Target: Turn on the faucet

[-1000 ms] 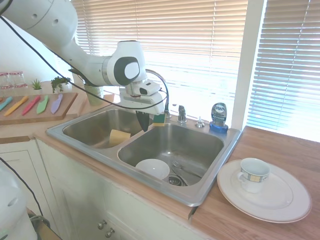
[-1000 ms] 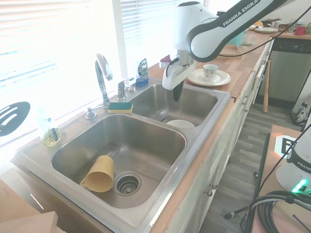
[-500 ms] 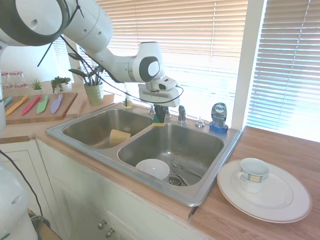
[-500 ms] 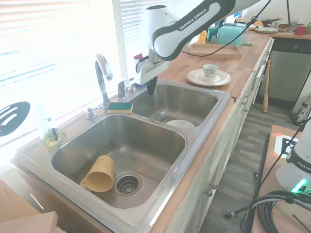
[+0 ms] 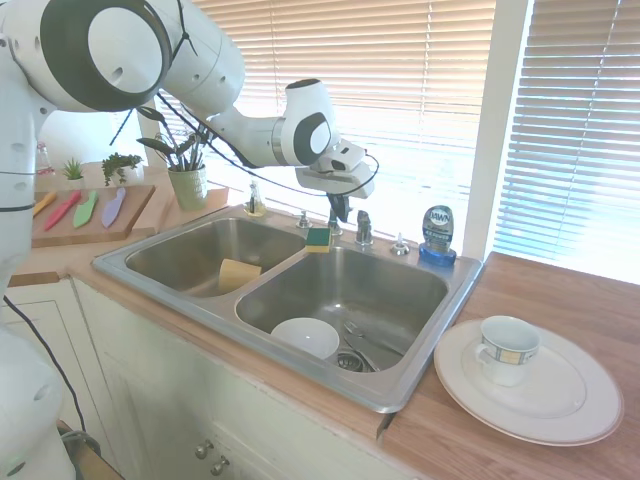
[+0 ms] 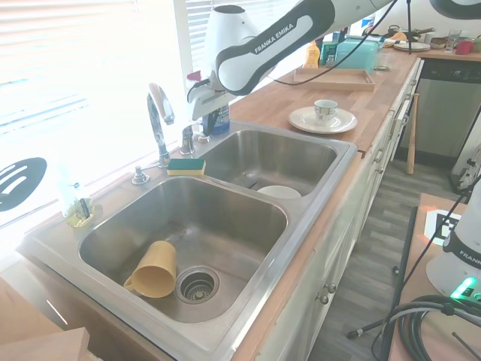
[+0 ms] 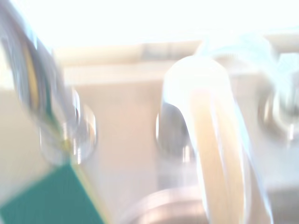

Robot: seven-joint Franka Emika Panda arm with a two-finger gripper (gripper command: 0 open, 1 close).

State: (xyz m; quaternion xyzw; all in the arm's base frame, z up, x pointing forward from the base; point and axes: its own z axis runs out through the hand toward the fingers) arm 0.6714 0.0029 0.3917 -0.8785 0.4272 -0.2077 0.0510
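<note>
One approach step is in hand: the claw [image 5: 339, 208], its fingers closed, is poised just beside the faucet [image 6: 158, 120] lever [image 5: 364, 227]; pressing contact is judged next.

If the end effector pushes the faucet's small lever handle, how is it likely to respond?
The lever handle looks like polished chrome, so the end effector may slip on it. It sits fixed on the sink deck, so it should pivot rather than tip or slide. Being short, it probably needs firm contact.

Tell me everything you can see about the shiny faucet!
The faucet is shiny chrome, with a tall thin spout that arches over like a goose's neck. It stands upright on the sink's back rim, behind the divider between the two basins. Its small separate lever handle stands beside it. No water is visibly running. The gripper hovers just by the handle; contact is unclear.
</note>
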